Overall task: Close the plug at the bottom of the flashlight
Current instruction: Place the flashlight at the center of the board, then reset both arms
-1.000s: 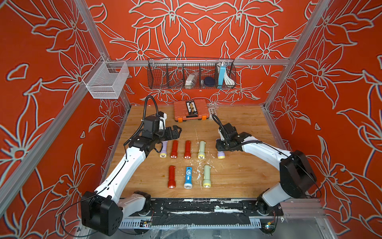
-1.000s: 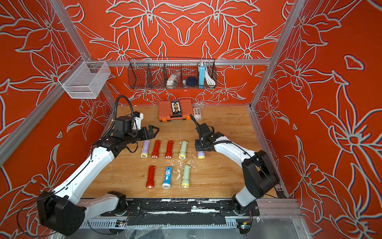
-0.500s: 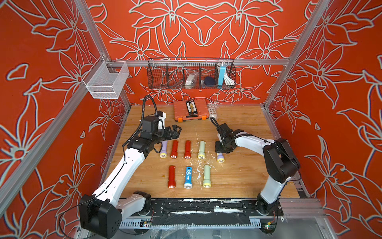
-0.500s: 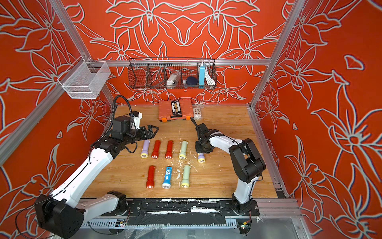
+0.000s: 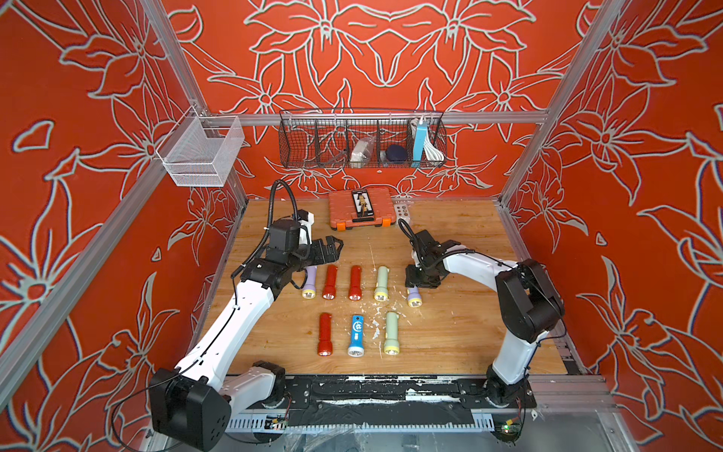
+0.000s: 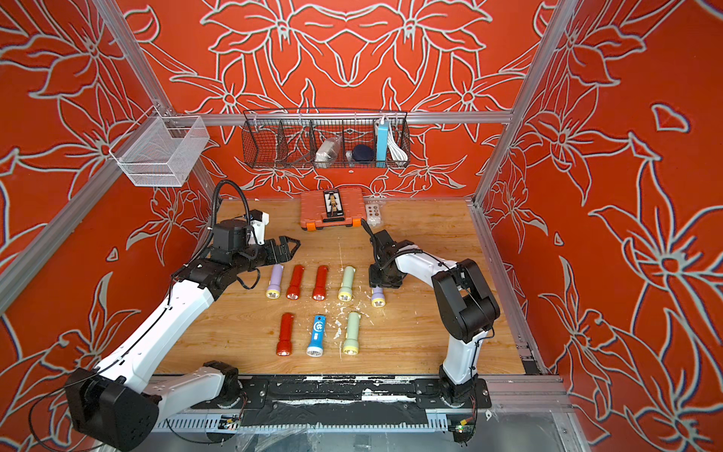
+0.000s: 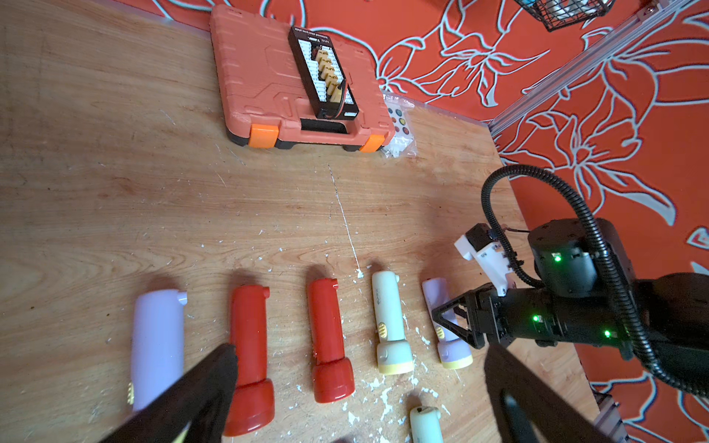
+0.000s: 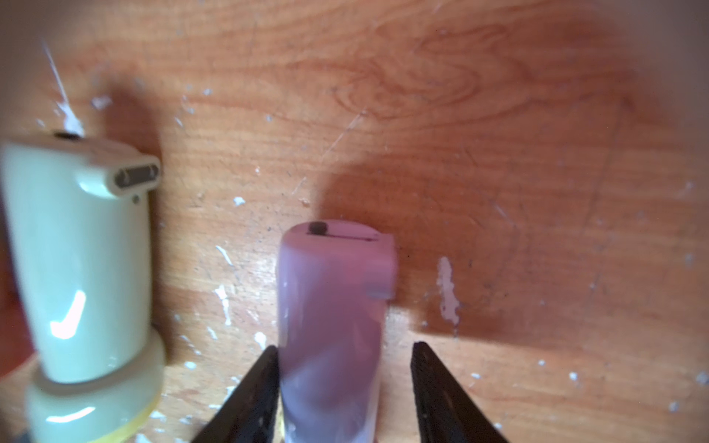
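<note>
Both of your arms share one build: the left arm (image 5: pixel 242 313) and the right arm (image 5: pixel 473 262) carry smooth white shells on the long links and blocky black housings at the joints. A ribbed black hose (image 7: pixel 537 172) loops over each wrist. On the right wrist you get a small white bracket (image 7: pixel 485 255) and three green lights (image 7: pixel 557 259) on black casing. Your left gripper (image 7: pixel 360 353) ends in matte black, wedge-shaped fingers (image 7: pixel 207 383).

Right hand (image 6: pixel 383 283): low over the purple flashlight (image 6: pixel 378 299) at the row's end.
Left hand (image 6: pixel 288 247): fingers spread wide.
</note>
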Controlling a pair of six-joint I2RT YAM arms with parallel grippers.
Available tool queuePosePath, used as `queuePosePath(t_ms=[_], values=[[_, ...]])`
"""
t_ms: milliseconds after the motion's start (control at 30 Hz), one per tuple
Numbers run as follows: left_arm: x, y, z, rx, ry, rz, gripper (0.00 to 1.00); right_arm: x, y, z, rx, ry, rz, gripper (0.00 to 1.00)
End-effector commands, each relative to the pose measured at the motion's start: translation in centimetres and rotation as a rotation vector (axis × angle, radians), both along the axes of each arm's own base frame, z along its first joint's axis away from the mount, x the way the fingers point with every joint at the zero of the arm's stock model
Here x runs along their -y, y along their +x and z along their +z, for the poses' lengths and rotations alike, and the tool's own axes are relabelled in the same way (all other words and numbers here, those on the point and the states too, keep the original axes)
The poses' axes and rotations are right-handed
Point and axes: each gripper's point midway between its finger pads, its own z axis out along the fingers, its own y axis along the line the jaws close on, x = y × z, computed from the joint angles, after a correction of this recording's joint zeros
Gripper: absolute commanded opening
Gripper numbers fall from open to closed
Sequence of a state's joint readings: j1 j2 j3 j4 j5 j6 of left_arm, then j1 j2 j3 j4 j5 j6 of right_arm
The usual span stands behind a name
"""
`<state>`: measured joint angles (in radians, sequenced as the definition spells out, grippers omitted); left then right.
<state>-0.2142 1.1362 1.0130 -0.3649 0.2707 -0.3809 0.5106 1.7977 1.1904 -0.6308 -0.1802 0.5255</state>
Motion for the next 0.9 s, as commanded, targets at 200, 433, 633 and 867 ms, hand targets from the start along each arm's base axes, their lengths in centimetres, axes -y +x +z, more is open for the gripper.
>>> queuePosePath(t_ms=[200, 433, 633, 867], values=[[-0.9, 0.7, -1.5, -0.014, 0.044, 0.032, 1.00, 2.6, 2.6, 10.2, 0.293, -0.021, -0.023, 0.67], [-2.1, 1.4, -3.2, -0.024, 0.102, 0.087, 1.00, 10.4, 4.0, 13.0, 0.620, -0.246, -0.100, 0.73], [-3.4, 1.9, -4.0, -0.002, 0.166, 0.129, 1.00, 16.7, 3.2, 12.1, 0.844, -0.452, -0.163, 0.81], [-7.1, 2.4, -5.4, 0.086, 0.391, 0.217, 1.00, 20.3, 3.2, 8.0, 0.872, -0.508, -0.235, 0.81]])
